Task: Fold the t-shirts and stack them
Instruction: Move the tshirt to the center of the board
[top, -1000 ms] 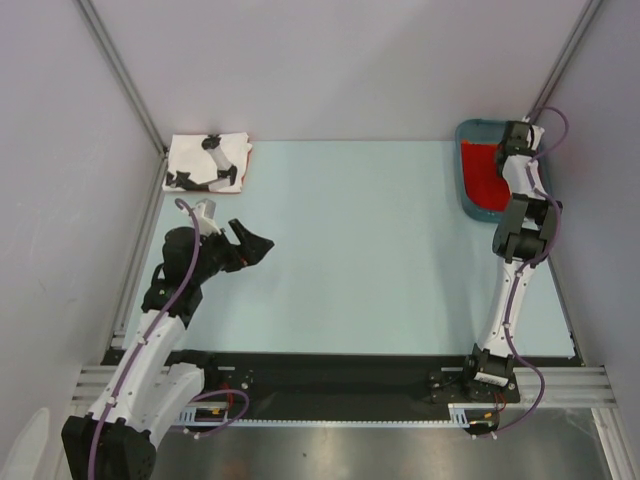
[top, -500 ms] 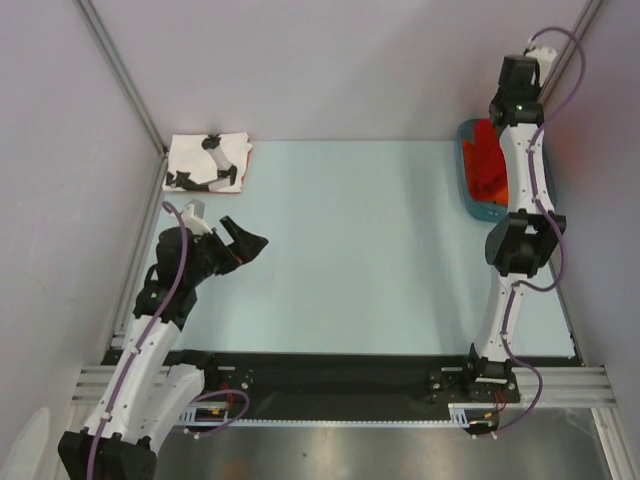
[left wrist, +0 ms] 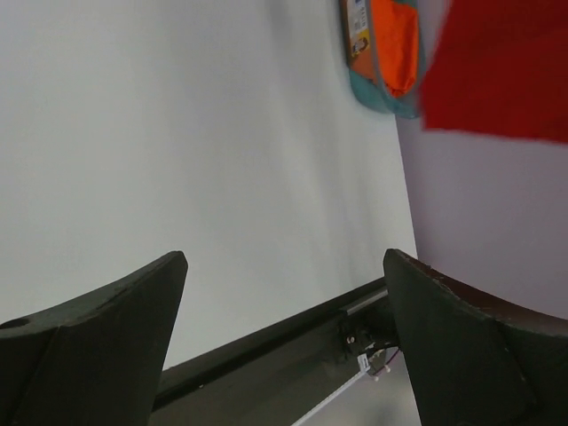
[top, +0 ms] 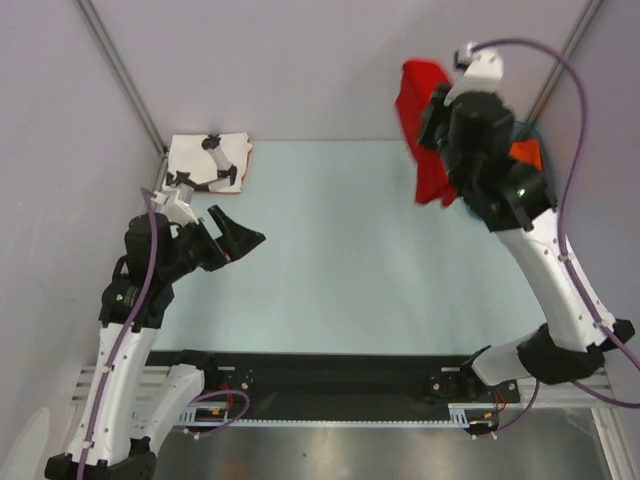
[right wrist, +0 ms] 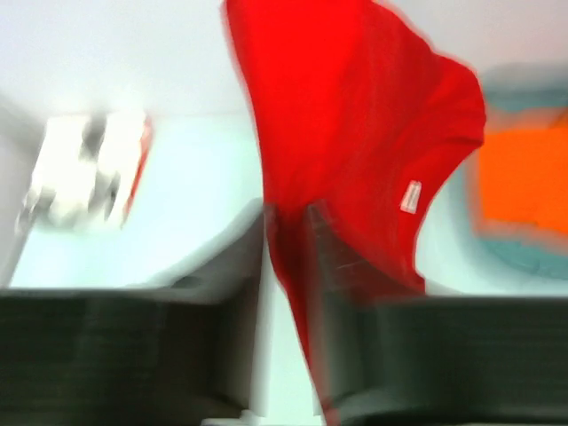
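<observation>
At mid-left the left gripper (top: pixel 240 232) stands wide and empty; at upper right the right gripper (right wrist: pixel 288 232) pinches the red t-shirt (top: pixel 413 100), which hangs lengthwise downward, well apart from the left arm; at far upper left lies one folded white t-shirt (top: pixel 205 160); at least three tees, one teal basket (left wrist: pixel 383 96).
</observation>
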Robot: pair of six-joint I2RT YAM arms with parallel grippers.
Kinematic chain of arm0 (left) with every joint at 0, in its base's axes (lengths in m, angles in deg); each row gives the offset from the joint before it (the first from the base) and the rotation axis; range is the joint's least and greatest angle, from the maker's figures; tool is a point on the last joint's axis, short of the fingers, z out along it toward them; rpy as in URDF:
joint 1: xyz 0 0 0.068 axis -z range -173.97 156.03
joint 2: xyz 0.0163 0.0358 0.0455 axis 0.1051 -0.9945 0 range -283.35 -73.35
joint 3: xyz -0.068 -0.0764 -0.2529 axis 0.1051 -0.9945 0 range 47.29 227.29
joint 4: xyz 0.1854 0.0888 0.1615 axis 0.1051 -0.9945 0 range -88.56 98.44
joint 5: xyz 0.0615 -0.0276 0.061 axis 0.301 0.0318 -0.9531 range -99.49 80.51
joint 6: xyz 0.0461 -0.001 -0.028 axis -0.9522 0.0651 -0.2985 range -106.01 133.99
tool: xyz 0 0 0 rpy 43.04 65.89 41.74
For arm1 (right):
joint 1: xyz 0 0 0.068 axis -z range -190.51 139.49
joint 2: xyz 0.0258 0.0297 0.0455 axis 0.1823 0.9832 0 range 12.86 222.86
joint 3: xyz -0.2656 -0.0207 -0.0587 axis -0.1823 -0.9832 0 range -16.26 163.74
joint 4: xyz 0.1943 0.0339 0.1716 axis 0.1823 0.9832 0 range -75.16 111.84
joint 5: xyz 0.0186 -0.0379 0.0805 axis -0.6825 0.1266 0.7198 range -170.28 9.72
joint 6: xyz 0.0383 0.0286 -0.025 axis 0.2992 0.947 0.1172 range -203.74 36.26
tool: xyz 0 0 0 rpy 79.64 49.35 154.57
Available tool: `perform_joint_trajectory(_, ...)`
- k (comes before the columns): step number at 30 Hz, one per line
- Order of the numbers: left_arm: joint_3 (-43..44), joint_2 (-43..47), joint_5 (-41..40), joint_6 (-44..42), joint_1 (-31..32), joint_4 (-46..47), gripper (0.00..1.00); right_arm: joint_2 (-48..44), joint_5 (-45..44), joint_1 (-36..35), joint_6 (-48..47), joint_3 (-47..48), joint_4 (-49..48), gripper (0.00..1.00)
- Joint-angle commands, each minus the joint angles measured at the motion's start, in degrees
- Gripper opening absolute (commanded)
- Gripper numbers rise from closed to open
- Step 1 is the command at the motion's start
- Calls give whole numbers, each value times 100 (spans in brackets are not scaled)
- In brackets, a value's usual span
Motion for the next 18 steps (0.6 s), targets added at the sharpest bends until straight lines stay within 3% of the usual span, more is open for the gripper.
perform_joint_trajectory(1,661,93,-69,-146,21,-494,99,-449,796,-828,1373,-1926,655,41)
perform_joint_trajectory(2,731,84,-34,-146,21,-538,98,-592,1712,-995,1640,-2331,594,50)
perform_joint_trajectory(4,706,84,36,-233,30,-635,95,-1039,2474,-1303,2167,-3593,436,69)
perform_joint_trajectory(5,627,84,71,-294,30,-644,93,-1190,3086,-1330,2535,-4070,330,74)
perform_joint_trajectory(8,434,-55,-147,-453,170,-583,90,-2039,3086,-1261,2723,-5338,452,82)
perform_joint_trajectory(10,381,-379,-656,-453,844,-390,90,-2463,3250,-989,2514,-5857,322,87)
perform_joint_trajectory(11,389,-590,-884,-427,1517,-146,90,-2796,3442,-413,2426,-6242,312,88)
perform_joint_trajectory(13,381,-1337,-1349,-471,2049,268,90,-2922,4021,519,2302,-6640,7,84)
perform_joint_trajectory(14,372,-1609,-1405,-488,2190,470,90,-2896,4738,1638,2293,-6885,-144,80)
perform_joint_trajectory(16,459,-2529,-1291,-593,2253,946,85,-2424,5392,2314,2013,-6941,-818,65)
perform_joint_trajectory(18,800,-3373,-1126,-777,2280,1217,76,-1514,5421,2475,1584,-6618,-1075,69)
